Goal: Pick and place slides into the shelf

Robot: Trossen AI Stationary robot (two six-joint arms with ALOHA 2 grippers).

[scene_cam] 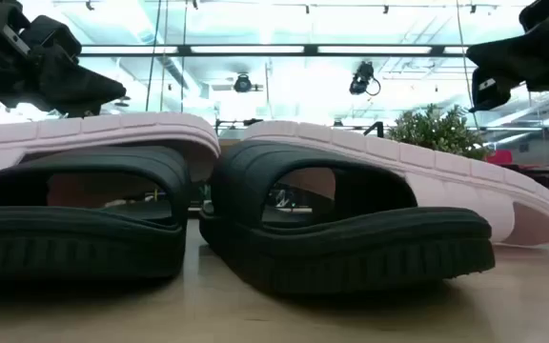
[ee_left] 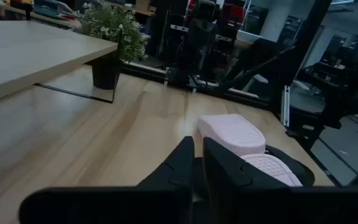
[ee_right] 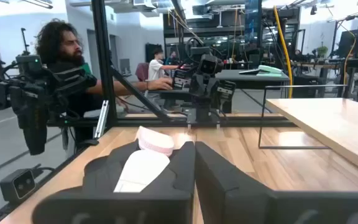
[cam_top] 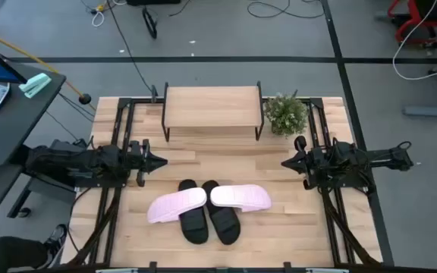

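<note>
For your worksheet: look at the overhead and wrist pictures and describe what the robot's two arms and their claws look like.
Both arms are black or very dark, built from chunky jointed segments with matte housings. Each tapers to a narrow, pointed two-finger claw: the left claw and the right claw. In the wrist views the fingers look like thick, smooth, wedge-shaped dark blocks. No markings are legible.

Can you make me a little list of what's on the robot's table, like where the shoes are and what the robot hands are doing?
pink slides: two, lying across the black ones
black slides: two, side by side underneath
shelf: at the table's far edge, nothing on top
plant: just right of the shelf
left gripper: shut, holding nothing, left of the slides
right gripper: shut, holding nothing, right of the slides
</note>
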